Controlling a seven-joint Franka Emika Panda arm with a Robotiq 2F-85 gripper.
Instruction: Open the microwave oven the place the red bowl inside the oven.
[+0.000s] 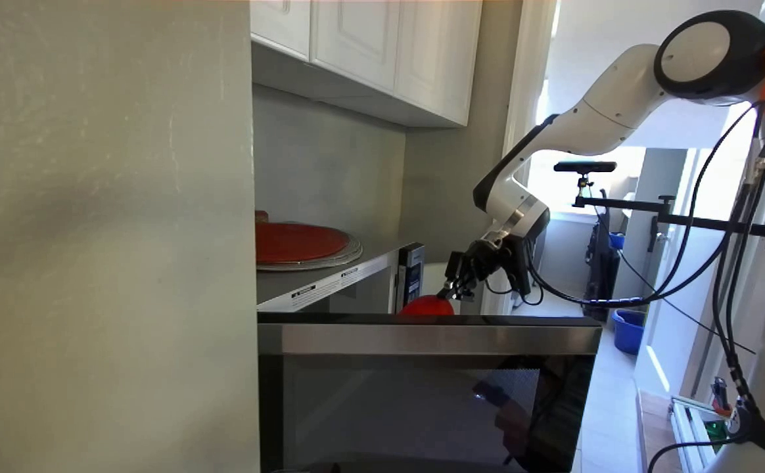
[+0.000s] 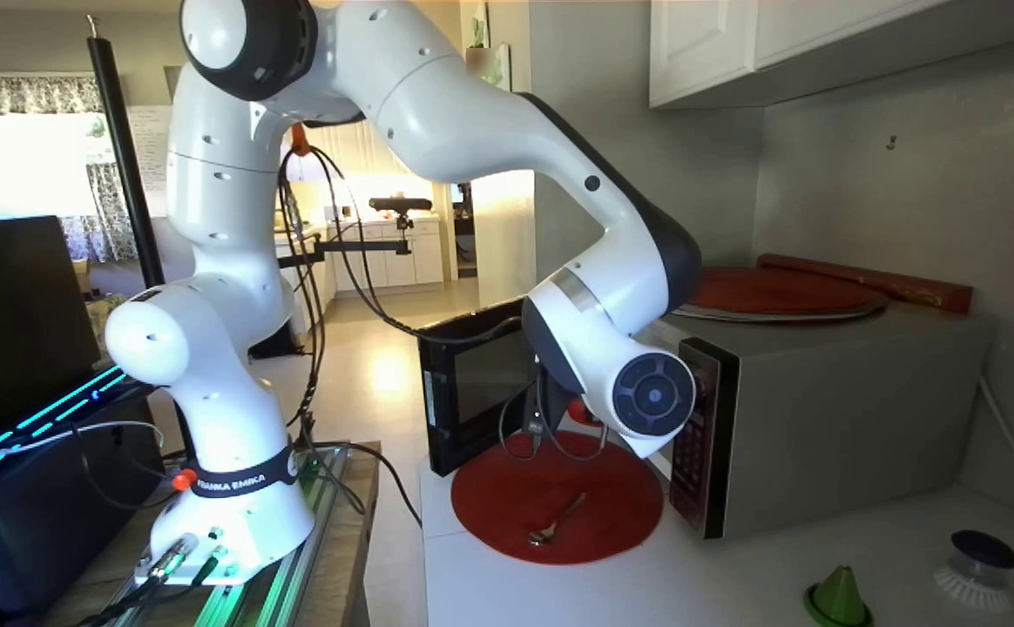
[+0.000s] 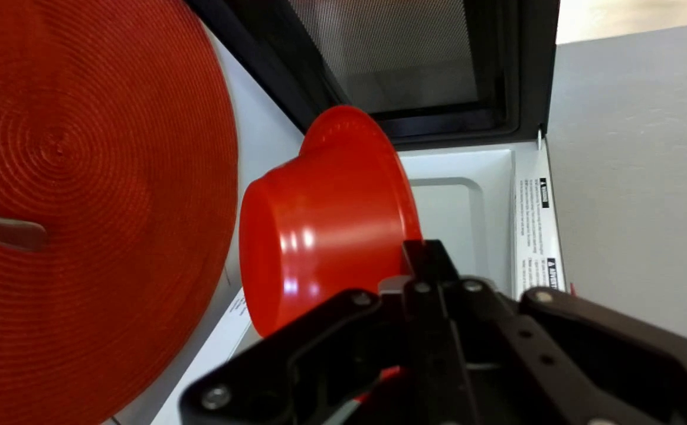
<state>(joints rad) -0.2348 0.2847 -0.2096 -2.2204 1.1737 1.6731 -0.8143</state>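
Observation:
The red bowl [image 3: 331, 218] is tilted on its side in the wrist view, its base toward the placemat. My gripper [image 3: 423, 260] is shut on its rim and holds it in front of the microwave opening. In an exterior view the bowl [image 1: 427, 306] shows above the door's top edge, below my gripper [image 1: 447, 292]. In an exterior view only a bit of the bowl [image 2: 584, 413] shows behind the arm. The microwave oven [image 2: 855, 427] stands with its door [image 2: 472, 383] wide open. The door [image 1: 435, 338] hides much of the opening. The pale cavity [image 3: 450, 212] shows beyond the bowl.
A round red placemat [image 2: 559, 496] lies on the counter before the microwave with a spoon [image 2: 555, 522] on it. More round mats [image 2: 777, 294] lie on the microwave's top. A green cone [image 2: 840, 596] and a brush [image 2: 977, 570] stand beside it. White cupboards [image 1: 356, 39] hang above.

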